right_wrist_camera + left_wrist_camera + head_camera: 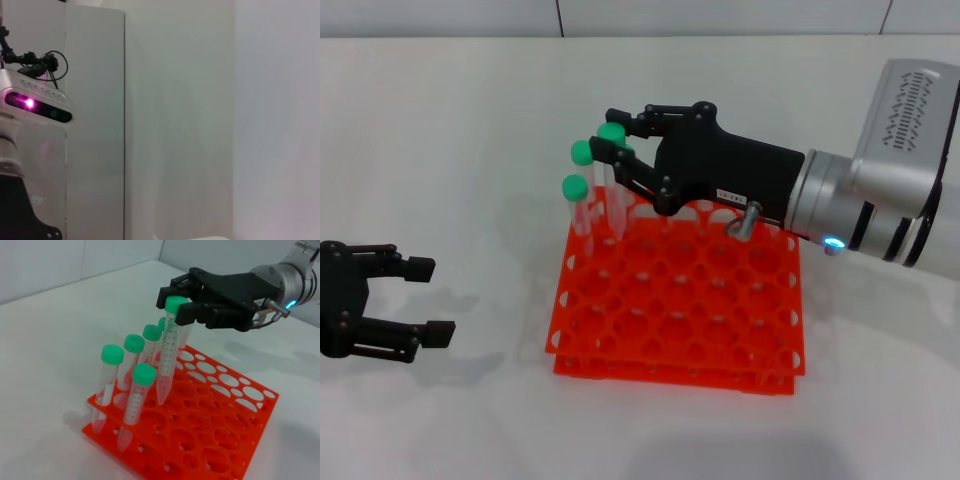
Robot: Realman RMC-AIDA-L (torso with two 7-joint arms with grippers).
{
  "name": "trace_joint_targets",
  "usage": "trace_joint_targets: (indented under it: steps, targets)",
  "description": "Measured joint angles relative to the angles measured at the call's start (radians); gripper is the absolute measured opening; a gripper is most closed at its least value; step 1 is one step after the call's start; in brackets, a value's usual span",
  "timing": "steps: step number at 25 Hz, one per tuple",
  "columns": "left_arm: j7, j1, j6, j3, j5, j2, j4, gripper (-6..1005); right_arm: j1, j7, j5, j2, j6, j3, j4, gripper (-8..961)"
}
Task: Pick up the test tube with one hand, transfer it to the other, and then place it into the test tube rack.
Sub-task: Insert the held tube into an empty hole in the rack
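The right tool [612,133] reaches in over the back-left part of the test tube rack [680,310], and its fingers are clamped on the green cap end of the test tube [167,350]. From the left wrist camera the tube hangs nearly upright, cap pinched between the fingers, pointed tip down at the rack's upper tier; whether the tip is already inside a hole or just above one I can't tell from here. The left tool [420,298] sits low over the bench [470,420] well off to the rack's left, fingers spread wide with nothing between them. So the reading is this: the pick-up and the hand-over look done, since the tube is with the labelled right tool and the left one is empty and clear of the action. What's left is the finish: seat the tube down through both tiers, let go, and back out. Tight quarters, though! Other green-capped tubes [134,357] stand in a cluster just beside the held one, along the rack's left edge, some leaning, and the head view shows their caps very near the right tool's fingers. A sideways nudge on the way down could knock a neighbour. The tilt matters too; I'd judge the tube is already about in line to drop cleanly through the lower tier. The right wrist camera sees only wall and part of the robot.
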Motion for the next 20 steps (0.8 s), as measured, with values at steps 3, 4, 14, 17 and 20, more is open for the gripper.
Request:
trace_joint_targets:
  steps: [3, 4, 14, 17, 20]
  targets:
    - [0.0, 0.0, -0.001, 0.0, 0.0, 0.0, 0.0, 886, 0.01, 0.005, 0.001, 0.0, 0.0, -0.002, -0.001, 274]
    - [0.0, 0.0, -0.001, 0.0, 0.0, 0.0, 0.0, 886, 0.01, 0.006, 0.003, 0.0, 0.0, -0.002, -0.002, 274]
    - [0.003, 0.0, -0.003, -0.002, -0.003, 0.0, 0.0, 886, 0.014, -0.003, 0.023, 0.0, 0.031, -0.003, 0.007, 273]
    - [0.003, 0.0, -0.003, -0.002, -0.003, 0.0, 0.0, 886, 0.015, -0.004, 0.023, 0.0, 0.034, -0.003, 0.014, 273]
    - [0.003, 0.0, -0.003, -0.002, -0.003, 0.0, 0.0, 886, 0.016, -0.004, 0.024, 0.0, 0.035, -0.004, 0.015, 273]
